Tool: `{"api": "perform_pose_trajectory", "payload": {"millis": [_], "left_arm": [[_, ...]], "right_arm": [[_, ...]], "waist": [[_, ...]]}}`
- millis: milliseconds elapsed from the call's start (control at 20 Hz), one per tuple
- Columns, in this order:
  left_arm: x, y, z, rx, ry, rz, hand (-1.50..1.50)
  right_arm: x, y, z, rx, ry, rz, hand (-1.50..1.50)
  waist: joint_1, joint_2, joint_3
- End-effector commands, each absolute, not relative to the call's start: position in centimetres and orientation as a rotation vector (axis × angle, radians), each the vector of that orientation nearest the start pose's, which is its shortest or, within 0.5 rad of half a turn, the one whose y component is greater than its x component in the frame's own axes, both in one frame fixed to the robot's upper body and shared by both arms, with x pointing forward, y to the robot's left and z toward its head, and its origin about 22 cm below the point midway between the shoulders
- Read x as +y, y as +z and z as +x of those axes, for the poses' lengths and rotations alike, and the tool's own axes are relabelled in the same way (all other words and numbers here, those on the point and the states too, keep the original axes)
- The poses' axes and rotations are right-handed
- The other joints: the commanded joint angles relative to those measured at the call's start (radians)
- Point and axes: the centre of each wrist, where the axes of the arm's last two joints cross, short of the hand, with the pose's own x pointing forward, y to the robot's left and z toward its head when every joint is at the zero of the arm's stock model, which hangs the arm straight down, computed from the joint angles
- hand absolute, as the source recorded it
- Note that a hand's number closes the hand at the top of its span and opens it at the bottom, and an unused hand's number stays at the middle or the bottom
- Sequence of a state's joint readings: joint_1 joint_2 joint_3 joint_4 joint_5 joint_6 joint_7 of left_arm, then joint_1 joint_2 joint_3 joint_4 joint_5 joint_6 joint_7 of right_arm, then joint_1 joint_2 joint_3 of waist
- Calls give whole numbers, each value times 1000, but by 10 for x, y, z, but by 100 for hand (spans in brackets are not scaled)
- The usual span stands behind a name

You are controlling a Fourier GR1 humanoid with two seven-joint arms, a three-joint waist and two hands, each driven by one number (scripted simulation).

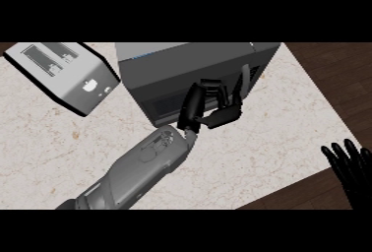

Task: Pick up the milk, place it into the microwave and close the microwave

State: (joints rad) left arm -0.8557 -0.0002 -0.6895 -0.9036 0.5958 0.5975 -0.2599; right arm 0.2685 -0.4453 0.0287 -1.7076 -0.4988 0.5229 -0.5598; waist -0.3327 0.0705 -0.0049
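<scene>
Far to the left of the left hand's fingers, up by the counter's back corner: a silver-grey, box-shaped metal toaster (62, 74) with two slots in its top, set askew. Stands on a pale, marbled stone counter (276, 138), well apart from every finger.

Lower down, rising at a slant from the bottom edge: a grey, smooth-shelled left forearm (138, 172), ending in the black left hand (198, 106). Hangs before the front of a dark grey, box-shaped metal microwave (189, 59). Fingers (231, 98) loosely bent and slightly spread, tips curled back towards the thumb; nothing visibly pinched or wrapped between them and the thumb. Just left of those fingers, the dark glass window (161, 107) in the microwave's front. Just above the fingertips, a thin dark strip (244, 78) standing against the microwave's right part; door edge or handle, cannot tell. Whether the fingertips touch the front or stop short of it, cannot tell either.

No saying where the milk is: not to be made out beside, under or beyond the fingers, and the microwave's inside hidden from this angle.

Right of the fingers, bare counter, then a dark brown wooden floor (327, 74) past the counter's slanted edge.

At the far right edge, low, well apart from the left hand's fingers: the black right hand (355, 172), resting, fingers (341, 152) straight, upright and fanned apart, holding nothing.
</scene>
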Motion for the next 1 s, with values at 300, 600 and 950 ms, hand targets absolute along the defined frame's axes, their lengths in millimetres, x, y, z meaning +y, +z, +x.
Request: {"api": "perform_pose_trajectory", "payload": {"millis": [300, 600, 950], "left_arm": [[14, 62, 360, -1776, -148, -174, 150], [14, 61, 361, -1792, -133, -183, 150], [18, 56, 363, -1799, -95, -161, 150]], "right_arm": [[-337, 34, 172, -1979, 220, 655, -150], [-336, 43, 173, -1986, 219, 686, -150], [-339, 54, 172, -2008, 239, 688, -150]], "waist": [[-36, 13, 2], [-36, 16, 3], [-45, 17, 3]]}}
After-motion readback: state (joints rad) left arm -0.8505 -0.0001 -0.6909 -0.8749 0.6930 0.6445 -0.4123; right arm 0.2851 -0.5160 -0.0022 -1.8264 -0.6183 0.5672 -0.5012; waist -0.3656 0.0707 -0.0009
